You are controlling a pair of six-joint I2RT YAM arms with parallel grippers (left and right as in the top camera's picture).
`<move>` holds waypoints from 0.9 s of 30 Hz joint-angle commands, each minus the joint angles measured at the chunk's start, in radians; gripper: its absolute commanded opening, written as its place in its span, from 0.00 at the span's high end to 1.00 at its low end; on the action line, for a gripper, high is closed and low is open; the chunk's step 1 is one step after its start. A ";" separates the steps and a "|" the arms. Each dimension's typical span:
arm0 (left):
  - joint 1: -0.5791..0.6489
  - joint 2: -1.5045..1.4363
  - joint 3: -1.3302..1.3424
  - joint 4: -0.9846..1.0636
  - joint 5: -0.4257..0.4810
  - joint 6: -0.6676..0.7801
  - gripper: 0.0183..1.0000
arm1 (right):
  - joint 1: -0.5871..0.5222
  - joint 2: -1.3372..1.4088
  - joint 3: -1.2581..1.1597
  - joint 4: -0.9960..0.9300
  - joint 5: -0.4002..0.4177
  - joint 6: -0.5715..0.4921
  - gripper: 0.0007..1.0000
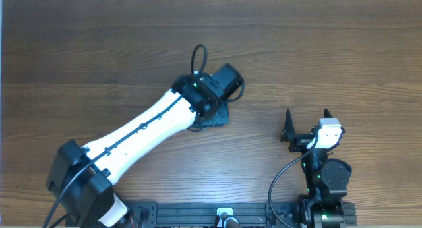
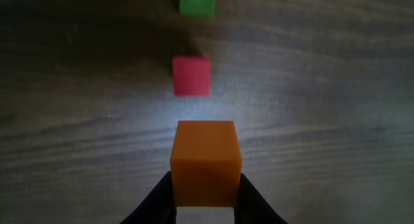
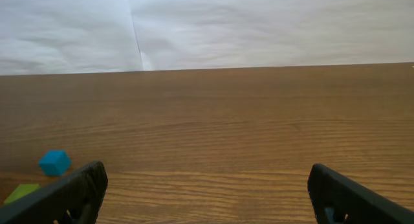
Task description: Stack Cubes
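Now the left hand is clamped on the orange cube, with the red cube and green cube lying apart on the counter beyond it, while the right hand stands wide open.

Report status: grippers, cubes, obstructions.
Left gripper shut on orange cube. Right gripper open, empty. Red cube ahead, green cube beyond. Nothing between orange and red.

red cube, green cube in line, open tabletop around them
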 commanded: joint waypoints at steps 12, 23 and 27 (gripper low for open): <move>0.080 0.135 0.040 0.055 0.034 0.140 0.98 | 0.006 -0.010 -0.009 0.003 0.006 0.002 0.01; 0.079 0.172 0.051 0.056 0.046 0.143 0.98 | 0.006 -0.010 -0.009 0.003 0.006 0.002 0.01; 0.079 0.175 0.051 0.059 0.046 0.143 0.97 | 0.006 -0.010 -0.009 0.003 0.006 0.002 0.01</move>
